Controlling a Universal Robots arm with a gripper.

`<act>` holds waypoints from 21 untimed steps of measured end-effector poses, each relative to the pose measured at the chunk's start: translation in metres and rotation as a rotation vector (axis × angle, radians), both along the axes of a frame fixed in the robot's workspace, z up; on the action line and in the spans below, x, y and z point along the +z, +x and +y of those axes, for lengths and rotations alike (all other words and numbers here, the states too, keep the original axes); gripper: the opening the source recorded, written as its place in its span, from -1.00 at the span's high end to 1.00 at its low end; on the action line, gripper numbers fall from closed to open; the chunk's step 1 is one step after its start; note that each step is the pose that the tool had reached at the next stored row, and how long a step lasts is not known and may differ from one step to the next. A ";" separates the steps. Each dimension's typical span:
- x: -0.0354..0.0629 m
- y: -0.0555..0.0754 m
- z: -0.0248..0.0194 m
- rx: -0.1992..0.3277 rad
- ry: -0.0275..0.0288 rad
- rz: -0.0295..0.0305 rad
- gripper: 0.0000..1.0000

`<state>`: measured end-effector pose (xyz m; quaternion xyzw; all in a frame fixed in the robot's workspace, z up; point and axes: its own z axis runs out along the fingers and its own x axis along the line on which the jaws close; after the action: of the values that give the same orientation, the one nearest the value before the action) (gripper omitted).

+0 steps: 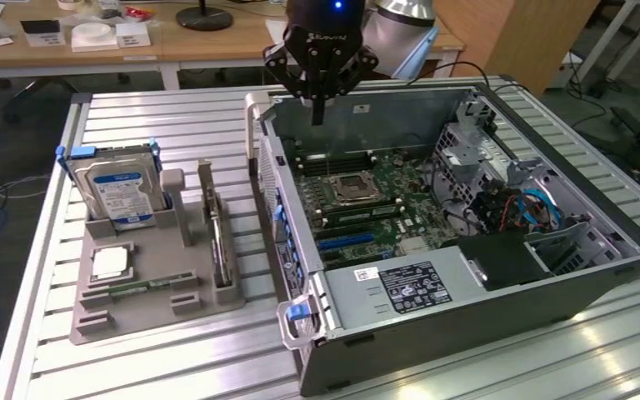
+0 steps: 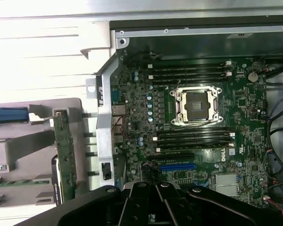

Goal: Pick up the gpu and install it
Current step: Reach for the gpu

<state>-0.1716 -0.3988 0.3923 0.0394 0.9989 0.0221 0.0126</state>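
- gpu stands on its edge in a slot of the grey holder, untouched; in the wrist view the gpu appears as a narrow green strip with a dark block at one side.
- The holder lies on the slatted metal bench, and the gpu's slot is the one nearest the open computer case, just beside the case's side wall.
- The hand hangs well apart from the gpu: higher up, over the far end of the case, and toward the exterior view's right of the card, with the case wall between them.
- The hand's fingers are clenched together into one narrow dark tip, and nothing is between them; the hand points down at the board inside the case.
- Below it lies the green motherboard, with its bare processor socket among rows of dark memory slots and a blue slot further along.
- A silver power supply sits at the near end of the case.
- On the holder's other side, a hard drive with a blue label stands upright, and a small green memory stick stands on its long edge in front of it.
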 end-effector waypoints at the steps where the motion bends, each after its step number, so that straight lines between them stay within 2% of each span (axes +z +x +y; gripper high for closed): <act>1: 0.0000 -0.001 0.0000 0.000 0.0000 0.0000 0.79; 21: -0.0007 -0.034 0.0000 -0.002 0.0000 0.0001 0.79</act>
<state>-0.2061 -0.3989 0.3916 0.0406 0.9989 0.0221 0.0125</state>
